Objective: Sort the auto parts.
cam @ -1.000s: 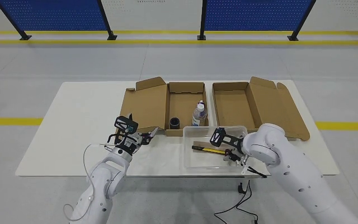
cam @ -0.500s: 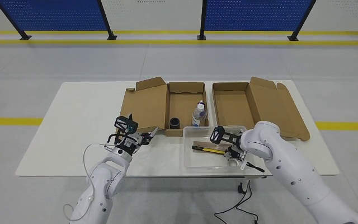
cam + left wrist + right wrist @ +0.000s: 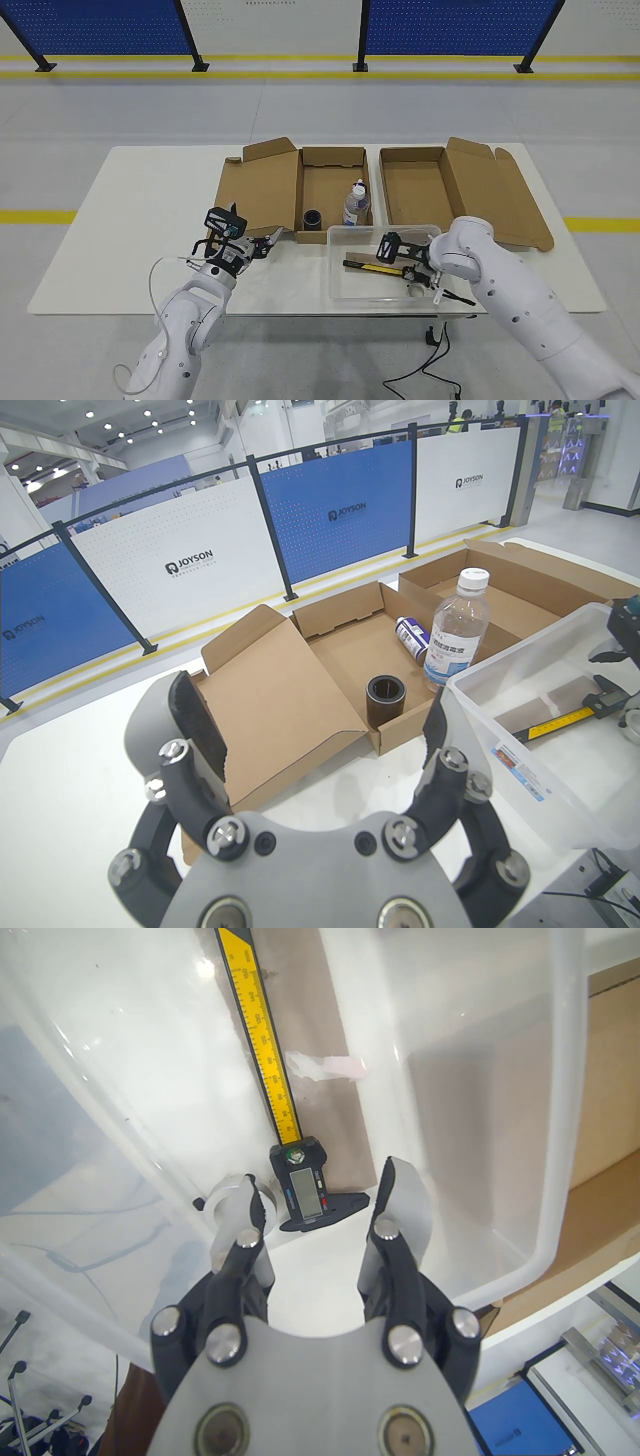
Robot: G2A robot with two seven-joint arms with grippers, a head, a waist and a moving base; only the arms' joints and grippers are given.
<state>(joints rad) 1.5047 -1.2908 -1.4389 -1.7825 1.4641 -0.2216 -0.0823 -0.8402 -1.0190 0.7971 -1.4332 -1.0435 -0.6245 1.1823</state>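
Right gripper (image 3: 320, 1198) hangs in the clear bin (image 3: 545, 1128), fingers spread. The caliper (image 3: 276, 1093) has its display head dead ahead, yellow beam running straight away. A metal ring (image 3: 216, 1208) is beside one finger, maybe touching. Left gripper (image 3: 312, 700), also spread, is well off by the cardboard box (image 3: 270, 710).

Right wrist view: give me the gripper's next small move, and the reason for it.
Probably ease the right gripper straight down and close on the caliper. Its jaws stand open inside the clear bin, with the caliper's display head lying between them, apparently not yet gripped. One finger sits close beside the silver ring, so the descent should keep clear of it.
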